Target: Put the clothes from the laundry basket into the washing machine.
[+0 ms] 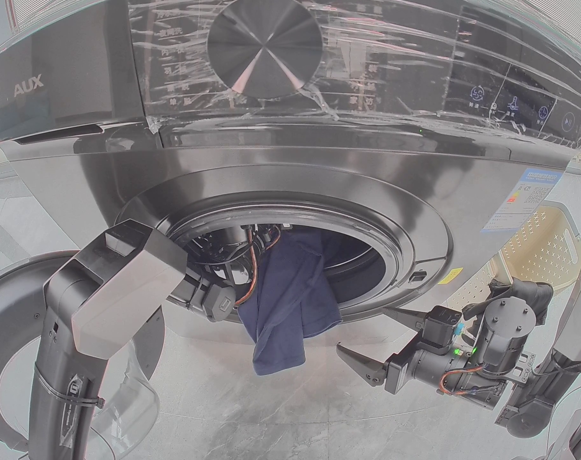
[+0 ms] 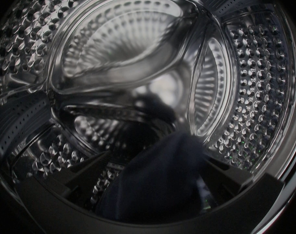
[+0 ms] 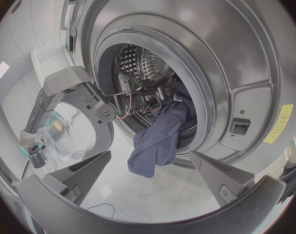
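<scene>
Head view: holds left pincer (image 2: 154, 158) wide inside washing machine (image 1: 380, 180), seemingly to shed navy garment (image 1: 290, 301) hanging half outside it, right pincer (image 1: 366, 335) wide outside it.

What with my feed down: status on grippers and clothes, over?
Left gripper in drum, at garment. Right gripper open, outside. Garment half in, draped over rim. Left arm crowds rim.

The garment (image 1: 290, 295) was plain navy. The washer (image 1: 367, 180) was dark metallic grey, its drum (image 2: 262, 82) silver with rows of dimples. The basket (image 1: 546, 250) was cream, dotted with small holes. A sticker (image 1: 451, 276) was yellow, the floor (image 1: 239, 410) pale marbled grey, and a cable (image 1: 254, 273) orange.
</scene>
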